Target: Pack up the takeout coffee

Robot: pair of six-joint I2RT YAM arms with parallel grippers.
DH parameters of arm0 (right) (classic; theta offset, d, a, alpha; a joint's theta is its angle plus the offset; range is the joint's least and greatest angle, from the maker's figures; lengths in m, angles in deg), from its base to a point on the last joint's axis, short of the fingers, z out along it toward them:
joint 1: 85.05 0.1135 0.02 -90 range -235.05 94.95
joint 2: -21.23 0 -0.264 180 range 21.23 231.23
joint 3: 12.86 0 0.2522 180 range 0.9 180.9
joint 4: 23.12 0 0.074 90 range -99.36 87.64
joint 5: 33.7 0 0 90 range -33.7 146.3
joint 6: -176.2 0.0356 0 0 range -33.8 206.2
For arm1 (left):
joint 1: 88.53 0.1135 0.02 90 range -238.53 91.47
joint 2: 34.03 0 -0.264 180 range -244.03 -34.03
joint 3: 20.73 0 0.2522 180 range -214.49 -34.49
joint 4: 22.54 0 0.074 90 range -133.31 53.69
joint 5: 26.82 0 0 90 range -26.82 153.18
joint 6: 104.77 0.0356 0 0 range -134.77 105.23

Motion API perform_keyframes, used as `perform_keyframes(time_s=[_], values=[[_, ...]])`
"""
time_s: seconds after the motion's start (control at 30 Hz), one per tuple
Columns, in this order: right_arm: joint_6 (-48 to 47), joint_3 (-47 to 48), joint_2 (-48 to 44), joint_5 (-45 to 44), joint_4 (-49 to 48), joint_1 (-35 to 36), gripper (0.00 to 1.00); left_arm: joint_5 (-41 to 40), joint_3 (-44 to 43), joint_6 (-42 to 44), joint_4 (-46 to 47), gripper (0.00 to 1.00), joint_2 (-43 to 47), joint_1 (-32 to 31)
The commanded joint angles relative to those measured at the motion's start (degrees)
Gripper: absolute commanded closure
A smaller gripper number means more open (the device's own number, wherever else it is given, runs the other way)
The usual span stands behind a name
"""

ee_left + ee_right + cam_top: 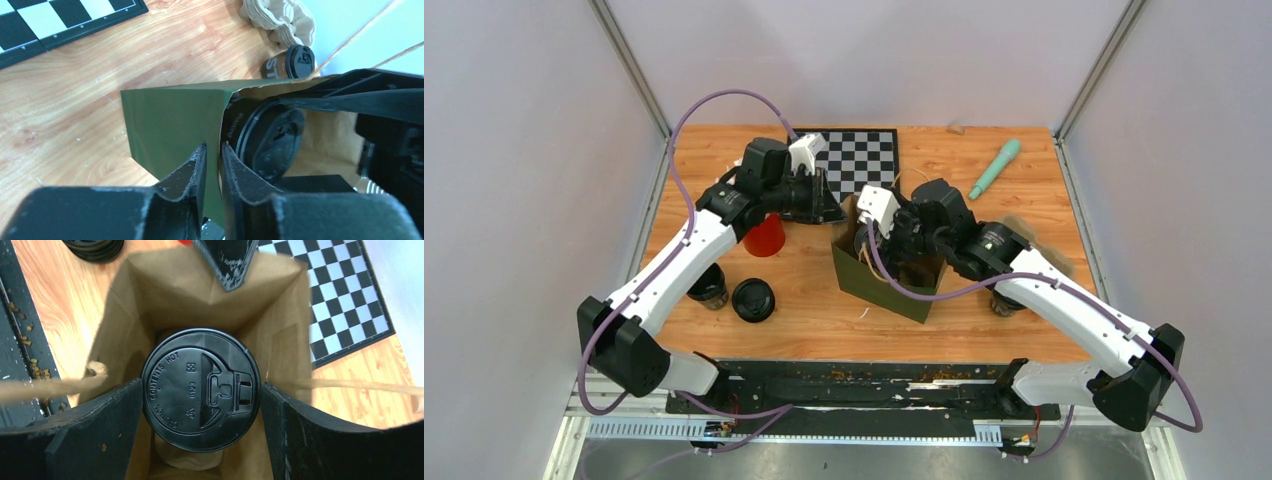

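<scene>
**Arms meeting at the paper bag, one cup inside**

The left arm (674, 265) rises from its base, bends at the elbow and reaches forward and to the right over the table (824, 325). Its wrist ends at the far-left corner of the paper bag (879, 285). The left gripper (213, 160) straddles the top edge of the bag's green wall, with the paper in the narrow slit between its fingers. Whether the pads pinch the paper cannot be told.

The right arm (1064, 300) extends to the left, its wrist pitched down over the bag's mouth. The right gripper (201, 387) is inside the bag, grasping a takeout coffee cup (190, 375). One finger touches each side of the black lid's rim, and the lid faces up.

Counts:
- **Takeout coffee cups:** three.
  - The held cup is in the bag.
  - A second cup (753, 300) stands on the table left of the bag, beside the left arm.
  - A third cup (292, 62) stands right of the bag.
- **Paper bags:** one.
- **Red cup** (766, 238): one, under the left wrist.
- **Chessboard** (864, 160): one, at the far edge.
- **Teal tool** (995, 168): one, far right.
</scene>
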Motion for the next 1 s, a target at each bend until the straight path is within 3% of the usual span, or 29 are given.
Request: perform_keyframes(time_s=[0.0, 0.07, 0.2, 0.43, 0.67, 0.8, 0.9, 0.97], values=[[-1.06, -2.84, -3.62, 1.28, -4.00, 1.09, 0.20, -1.53, -0.74, -1.01, -1.87, 0.68, 3.52, -0.34], [-1.42, -3.58, -4.30, 0.92, -2.85, 1.82, 0.20, -2.28, -1.32, -1.07, -4.10, 0.58, 4.64, -0.34], [-2.57, -5.58, -6.58, -1.65, -2.03, 4.32, 0.20, -2.52, -2.90, 0.18, -9.91, 0.50, 6.05, -0.34], [-1.46, -7.26, -7.81, -5.83, -2.41, 9.90, 0.20, 0.22, 0.80, 0.03, -10.73, 0.44, 9.19, -0.34], [-1.05, -8.71, -7.59, -9.81, -3.63, 14.91, 0.20, 3.07, 4.05, 1.39, -11.12, 0.45, 10.70, -0.42], [-1.17, -10.19, -8.26, -10.48, -4.20, 16.92, 0.20, 3.34, 4.81, 1.82, -10.96, 0.55, 11.41, -0.73], [-1.18, -11.10, -8.86, -12.88, -4.95, 17.54, 0.20, 2.59, 5.34, 3.23, -10.57, 0.77, 11.86, -1.02], [-1.70, -11.50, -9.18, -13.88, -5.71, 17.49, 0.20, 2.21, 6.26, 4.19, -8.77, 0.87, 12.30, -1.28]])
